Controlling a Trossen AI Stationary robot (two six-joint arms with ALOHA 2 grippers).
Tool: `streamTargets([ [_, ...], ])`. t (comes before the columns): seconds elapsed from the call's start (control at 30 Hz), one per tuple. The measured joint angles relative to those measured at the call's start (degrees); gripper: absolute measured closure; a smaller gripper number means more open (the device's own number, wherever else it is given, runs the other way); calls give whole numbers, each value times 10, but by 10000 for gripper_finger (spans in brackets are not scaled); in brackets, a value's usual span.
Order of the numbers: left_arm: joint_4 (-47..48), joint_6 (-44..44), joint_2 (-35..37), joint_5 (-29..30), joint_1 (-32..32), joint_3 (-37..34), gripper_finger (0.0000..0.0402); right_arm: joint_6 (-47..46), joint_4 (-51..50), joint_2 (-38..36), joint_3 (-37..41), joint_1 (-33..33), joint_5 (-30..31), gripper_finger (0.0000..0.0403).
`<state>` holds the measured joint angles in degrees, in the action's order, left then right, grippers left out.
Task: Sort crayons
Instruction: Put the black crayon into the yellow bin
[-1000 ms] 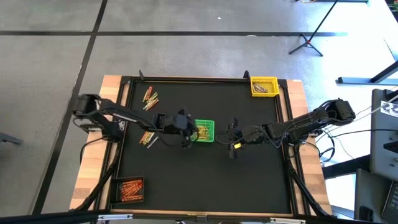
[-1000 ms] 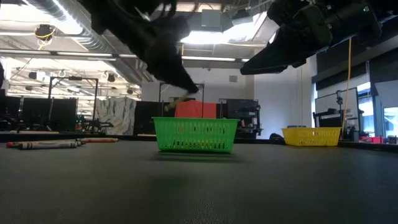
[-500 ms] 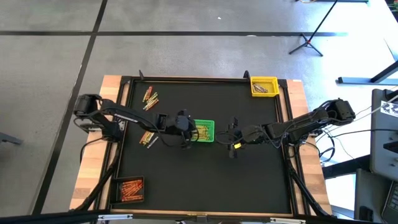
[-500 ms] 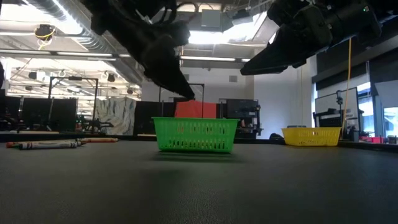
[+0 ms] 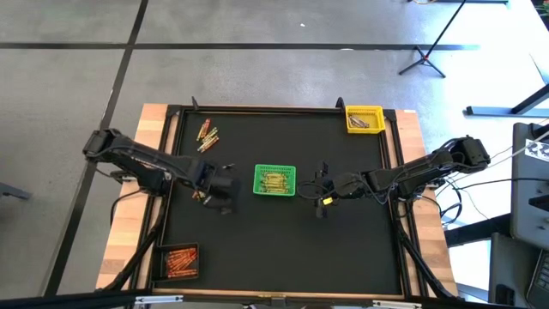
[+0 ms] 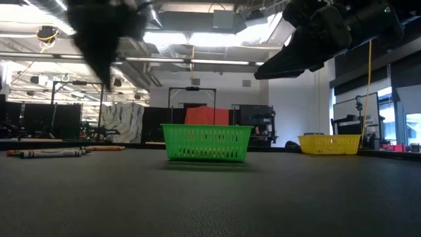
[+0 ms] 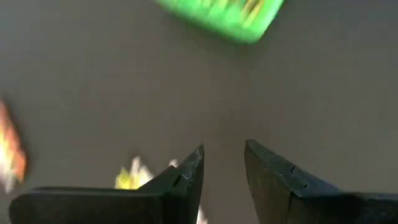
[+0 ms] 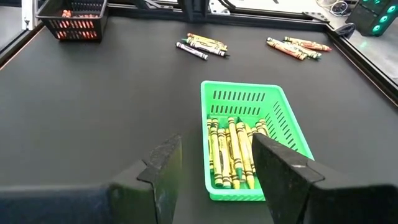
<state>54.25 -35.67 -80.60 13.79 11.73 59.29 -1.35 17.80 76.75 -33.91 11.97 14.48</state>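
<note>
I see the crayons as thin short sticks. In the right wrist view a bundle of yellow and green crayons (image 8: 235, 151) lies lengthwise inside the green basket (image 8: 283, 121), just in front of the right gripper (image 8: 214, 162). Its two fingers stand apart and hold nothing. This view also shows me two loose groups of crayons (image 8: 202, 45) far beyond the basket on the black mat (image 8: 93, 112), and the black basket (image 8: 73, 17) with orange-red crayons in the far corner.

From above, the left gripper (image 5: 216, 184) hovers beside the loose pile (image 5: 202, 192) on the mat, with the green basket (image 5: 274, 180) a little apart on its other side. A second loose group (image 5: 207, 134) lies further off toward the table edge. In the left wrist view the fingers (image 7: 186, 177) are parted with only bare mat between them, so the left gripper is released and empty; a yellow crayon (image 7: 129, 178) shows blurred just beside one finger.

The high view gives me the yellow basket (image 5: 364, 118) in the corner, well away from the right gripper (image 5: 324, 193). The low view shows the baskets only from the side, so I cannot see their contents there.
</note>
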Motion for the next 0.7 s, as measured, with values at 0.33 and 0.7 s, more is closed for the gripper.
streamTargets([
  [0.33,10,-167,0,-41,29,-129,301,-4,1,0,0,0,0,213],
  [0.7,-109,-176,0,-87,-8,-231,301,-4,4,0,0,0,0,213],
])
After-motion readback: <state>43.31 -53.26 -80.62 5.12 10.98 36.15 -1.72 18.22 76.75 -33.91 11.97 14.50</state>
